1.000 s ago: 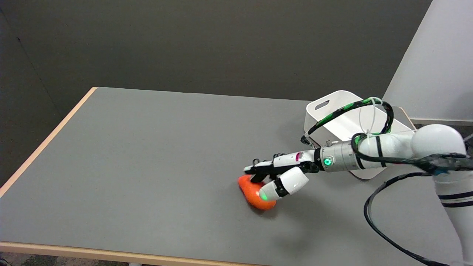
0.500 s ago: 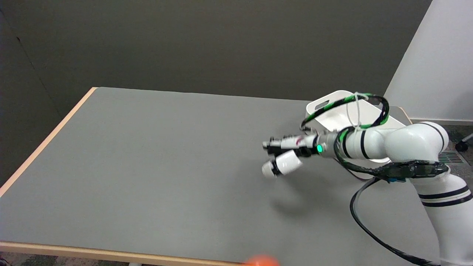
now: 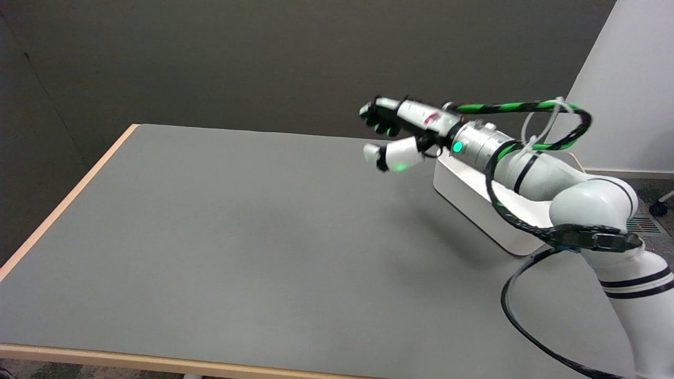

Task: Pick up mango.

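Above the grey table, my right hand hangs empty, fingers apart; no mango visible. I'd expect smooth, slippery skin, so grip its middle.

Even, dim light; soft arm shadow on the table; slight motion blur on the hand.

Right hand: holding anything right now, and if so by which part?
Nothing. The right hand is raised above the table with nothing between its fingers; no mango is in view.
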Available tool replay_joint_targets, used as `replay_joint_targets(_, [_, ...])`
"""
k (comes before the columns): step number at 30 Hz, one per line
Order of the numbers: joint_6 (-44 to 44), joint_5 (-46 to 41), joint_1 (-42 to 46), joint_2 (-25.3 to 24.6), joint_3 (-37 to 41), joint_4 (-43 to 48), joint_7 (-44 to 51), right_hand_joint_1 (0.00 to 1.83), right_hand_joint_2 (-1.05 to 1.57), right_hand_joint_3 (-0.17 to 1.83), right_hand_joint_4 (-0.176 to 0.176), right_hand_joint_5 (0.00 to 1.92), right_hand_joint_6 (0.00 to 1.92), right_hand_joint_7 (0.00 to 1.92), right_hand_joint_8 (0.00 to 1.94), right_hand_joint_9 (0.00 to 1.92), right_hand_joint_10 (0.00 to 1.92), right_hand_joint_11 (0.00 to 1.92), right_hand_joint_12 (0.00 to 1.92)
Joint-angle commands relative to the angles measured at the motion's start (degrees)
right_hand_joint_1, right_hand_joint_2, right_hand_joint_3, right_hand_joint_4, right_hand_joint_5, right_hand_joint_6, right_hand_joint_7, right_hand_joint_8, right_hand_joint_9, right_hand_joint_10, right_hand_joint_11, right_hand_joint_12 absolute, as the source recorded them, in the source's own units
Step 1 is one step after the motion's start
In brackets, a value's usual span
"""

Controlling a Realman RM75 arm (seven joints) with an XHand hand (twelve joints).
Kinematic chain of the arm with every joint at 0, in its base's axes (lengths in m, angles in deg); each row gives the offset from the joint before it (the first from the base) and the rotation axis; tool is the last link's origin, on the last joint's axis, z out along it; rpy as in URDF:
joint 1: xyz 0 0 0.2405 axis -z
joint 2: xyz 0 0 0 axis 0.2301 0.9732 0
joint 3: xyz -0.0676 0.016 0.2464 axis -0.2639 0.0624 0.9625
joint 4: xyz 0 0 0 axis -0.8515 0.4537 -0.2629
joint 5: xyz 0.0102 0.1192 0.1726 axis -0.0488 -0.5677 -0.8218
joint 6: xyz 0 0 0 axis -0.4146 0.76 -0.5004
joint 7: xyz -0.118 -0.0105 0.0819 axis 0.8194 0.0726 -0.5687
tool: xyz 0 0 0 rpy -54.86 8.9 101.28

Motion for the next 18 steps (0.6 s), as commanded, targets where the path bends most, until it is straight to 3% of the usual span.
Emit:
replay_joint_targets(1, [48.07, -11.82, 11.43, 2.86, -0.29, 1.11, -1.53, 0.73, 0.81, 0.91, -0.031, 0.27, 1.0, 0.54, 0.69, 0.52, 1.07, 0.36, 1.71])
replay_joint_targets(10, [64.16, -14.03, 12.88, 0.92, -4.75, 1.48, -5.12, 0.83, 0.8, 0.9, 0.045, 0.4, 1.21, 0.67, 0.96, 0.67, 1.24, 0.34, 1.92])
replay_joint_targets(12, [66.04, -14.2, 13.0, 0.86, -5.72, 0.91, -5.41, 0.88, 1.24, 0.25, 0.02, 0.54, 1.67, 0.73, 1.0, 0.72, 1.2, 0.3, 1.92])
replay_joint_targets(14, [67.96, -12.29, 13.0, 1.47, -6.36, 0.73, -6.87, 1.14, 1.31, -0.02, -0.12, 0.51, 1.68, 0.82, 1.28, 0.76, 1.21, 0.38, 1.92])
replay_joint_targets(16, [69.38, -10.48, 13.33, 2.64, -6.29, 0.66, -11.23, 1.15, 1.3, -0.02, -0.114, 0.53, 1.66, 0.83, 1.27, 0.77, 1.23, 0.42, 1.92])
replay_joint_targets(18, [70.35, -10.37, 14.14, 3.11, -5.98, 0.62, -14.86, 1.16, 1.23, 0.09, -0.103, 0.56, 1.66, 0.85, 1.24, 0.79, 1.25, 0.47, 1.92])
